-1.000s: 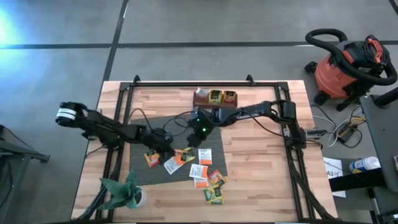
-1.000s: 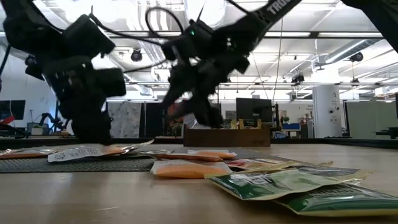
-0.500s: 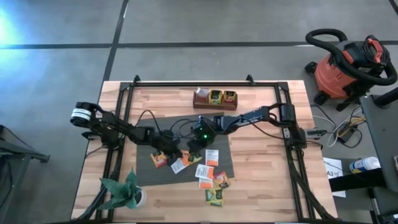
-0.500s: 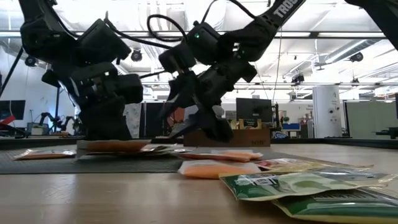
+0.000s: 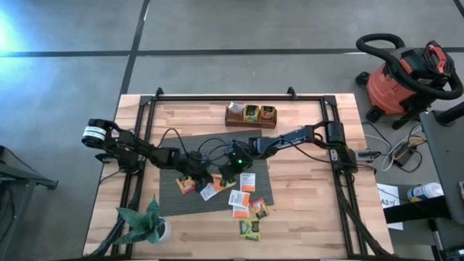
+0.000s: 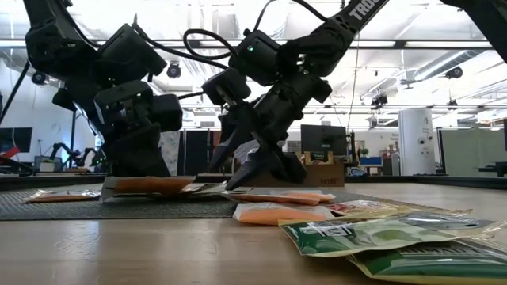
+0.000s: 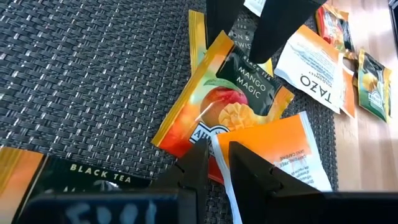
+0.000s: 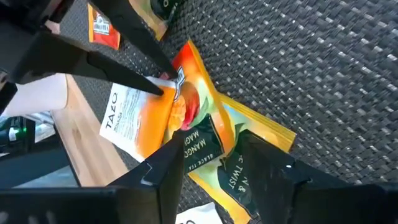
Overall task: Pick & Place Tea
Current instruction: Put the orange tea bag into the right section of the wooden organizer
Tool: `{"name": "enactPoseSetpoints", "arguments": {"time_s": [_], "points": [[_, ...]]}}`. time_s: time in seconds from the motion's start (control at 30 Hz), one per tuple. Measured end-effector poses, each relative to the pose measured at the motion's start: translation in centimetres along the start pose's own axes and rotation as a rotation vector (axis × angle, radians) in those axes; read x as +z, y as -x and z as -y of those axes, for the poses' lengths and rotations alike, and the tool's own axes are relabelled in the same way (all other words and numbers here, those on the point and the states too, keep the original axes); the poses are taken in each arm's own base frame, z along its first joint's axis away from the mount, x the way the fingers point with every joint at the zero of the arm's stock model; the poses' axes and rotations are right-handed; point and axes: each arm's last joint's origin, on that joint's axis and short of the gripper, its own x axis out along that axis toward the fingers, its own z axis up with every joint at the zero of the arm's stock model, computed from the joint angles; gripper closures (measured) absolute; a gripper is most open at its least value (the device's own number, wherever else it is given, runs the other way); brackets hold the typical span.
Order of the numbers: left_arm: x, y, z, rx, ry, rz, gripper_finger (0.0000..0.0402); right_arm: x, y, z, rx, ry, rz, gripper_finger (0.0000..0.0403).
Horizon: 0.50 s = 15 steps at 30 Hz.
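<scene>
most of the tea packets (image 5: 243, 206) lie loose on the grey mat (image 5: 170, 201) and wooden table (image 5: 304, 217); few sit in the box (image 5: 251, 114), so much sorting remains. the left end effector (image 7: 214, 158) pinches an orange packet (image 7: 280, 155). the right end effector (image 8: 208, 165) spreads open over a mango packet (image 8: 202, 134). a workshop lies behind.
</scene>
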Motion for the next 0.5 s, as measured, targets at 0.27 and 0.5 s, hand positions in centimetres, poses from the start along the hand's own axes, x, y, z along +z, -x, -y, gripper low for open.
{"name": "enactPoseSetpoints", "arguments": {"time_s": [0.27,0.5], "points": [[0.21,0.01,0.06,0.005,-0.005,0.038,0.0333,-0.01,-0.27,0.05,0.001,0.003,0.0,0.0246],[0.39,0.02,-0.01,0.04,-0.006,0.076,0.0333,0.41,-0.4,-0.62,0.067,0.039,0.018,0.0278]]}}
